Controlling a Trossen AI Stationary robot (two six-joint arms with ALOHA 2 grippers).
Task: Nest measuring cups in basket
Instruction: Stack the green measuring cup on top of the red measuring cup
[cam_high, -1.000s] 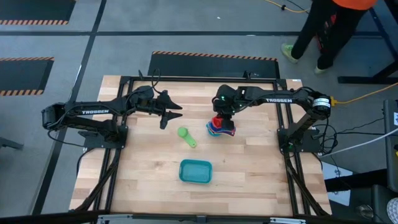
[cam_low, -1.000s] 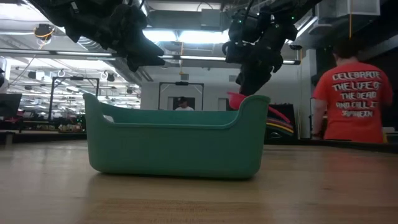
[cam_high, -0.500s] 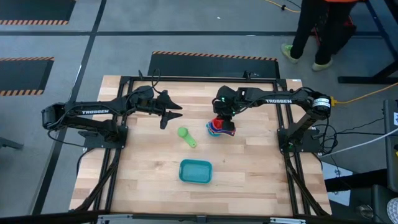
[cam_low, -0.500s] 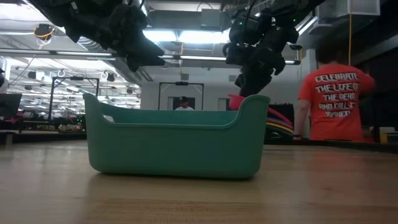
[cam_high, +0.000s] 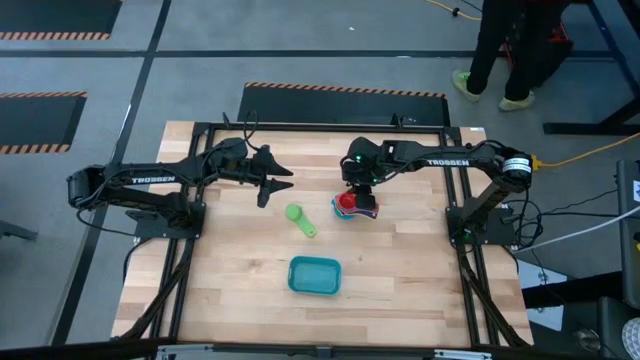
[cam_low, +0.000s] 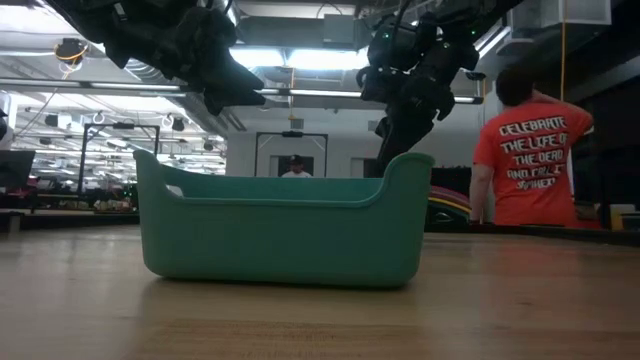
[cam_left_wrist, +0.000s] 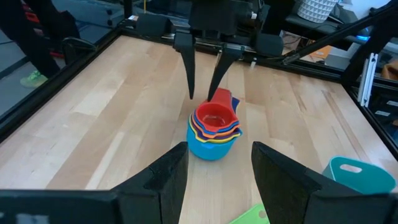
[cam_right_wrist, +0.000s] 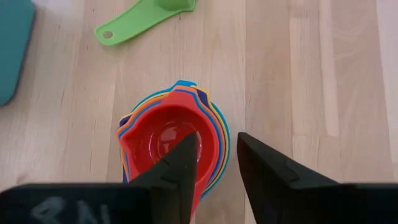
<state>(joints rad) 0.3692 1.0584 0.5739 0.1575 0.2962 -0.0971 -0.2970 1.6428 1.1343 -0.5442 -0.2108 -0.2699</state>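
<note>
High view, layout: nested stack of measuring cups (cam_high: 356, 205) on the wooden surface (cam_high: 240, 270), toward the right arm's side; lone green cup (cam_high: 299, 219) just beside it toward the middle; teal basket (cam_high: 315, 275) well apart, nearer the front edge, with nothing visible inside.
Stack: red cup (cam_right_wrist: 168, 146) innermost, then orange, yellow and blue shades beneath; handles fanned out on one side.
Right pincer (cam_high: 353, 190): directly over the stack, released, fingers spread with one over the red bowl and one outside the stack's rim; grasping nothing.
Left pincer (cam_high: 279, 184): hovering off the surface, well apart from the cups, fingers parted, nothing between them.
Handling, judged: thin, stiff plastic, very light, smooth and likely slippery; not fragile; nested cups only loosely seated, so apt to separate or tip if lifted by the top one alone.
Where to take hold, judged: across the bundled handles, or over the rim wall of the whole stack so that all layers are pinched together; green cup best by its flat handle (cam_right_wrist: 118, 31).
Risk, judged: light stack sliding on the wood under a sideways nudge.
</note>
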